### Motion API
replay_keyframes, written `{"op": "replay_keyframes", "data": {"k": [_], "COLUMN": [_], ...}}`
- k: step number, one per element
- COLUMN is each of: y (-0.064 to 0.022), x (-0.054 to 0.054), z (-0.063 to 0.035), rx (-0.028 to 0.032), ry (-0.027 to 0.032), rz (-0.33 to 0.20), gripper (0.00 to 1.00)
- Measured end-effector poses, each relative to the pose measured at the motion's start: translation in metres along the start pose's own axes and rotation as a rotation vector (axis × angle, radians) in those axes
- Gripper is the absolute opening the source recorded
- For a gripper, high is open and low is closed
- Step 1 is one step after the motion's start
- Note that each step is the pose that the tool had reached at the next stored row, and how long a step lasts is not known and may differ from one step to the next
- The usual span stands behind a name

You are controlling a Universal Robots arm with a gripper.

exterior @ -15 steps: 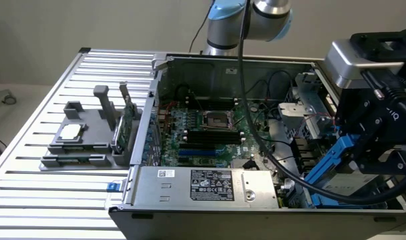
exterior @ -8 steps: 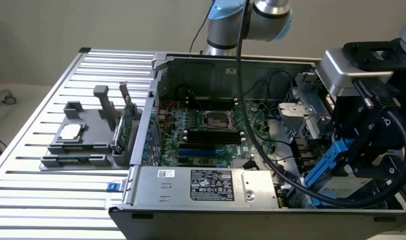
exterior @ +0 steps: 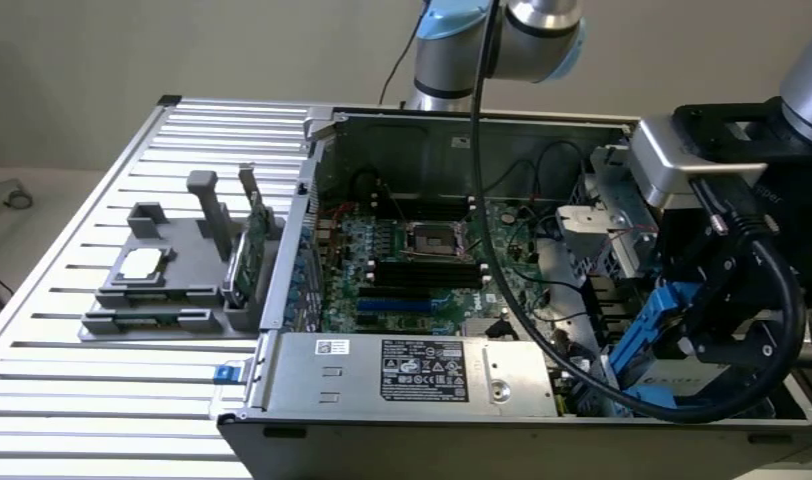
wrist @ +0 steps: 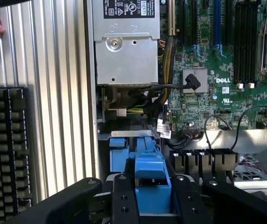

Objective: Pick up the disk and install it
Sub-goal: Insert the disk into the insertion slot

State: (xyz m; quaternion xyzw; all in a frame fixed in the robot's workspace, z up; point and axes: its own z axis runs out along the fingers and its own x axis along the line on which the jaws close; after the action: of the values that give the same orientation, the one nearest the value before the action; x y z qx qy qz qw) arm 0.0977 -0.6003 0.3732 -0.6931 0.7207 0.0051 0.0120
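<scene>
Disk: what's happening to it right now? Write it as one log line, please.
tool: shut on disk | disk: in blue carrier | where: inside open computer case, exterior view's right | seated: cannot tell

one open computer case [exterior: 486, 122], with one motherboard [exterior: 420, 262] and one power supply [exterior: 406, 372] inside. one grey fixture [exterior: 193, 265], bearing one green circuit card [exterior: 255, 255] and one small silver chip [exterior: 141, 263]. one disk [wrist: 150, 181] in a blue carrier, one keyboard [wrist: 5, 149], one robot arm [exterior: 533, 30], one gripper [wrist: 153, 201].
</scene>
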Motion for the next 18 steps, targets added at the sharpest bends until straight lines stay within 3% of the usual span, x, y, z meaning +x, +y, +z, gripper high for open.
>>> {"op": "replay_keyframes", "data": {"k": [10, 18], "y": [-0.0001, -0.0005], "x": [0.000, 0.000], "z": [0.0007, -0.0110], "rx": [-0.0005, -0.0031], "ry": [0.0005, 0.0008], "rz": [0.000, -0.021], "gripper": [0.33, 0.33]}}
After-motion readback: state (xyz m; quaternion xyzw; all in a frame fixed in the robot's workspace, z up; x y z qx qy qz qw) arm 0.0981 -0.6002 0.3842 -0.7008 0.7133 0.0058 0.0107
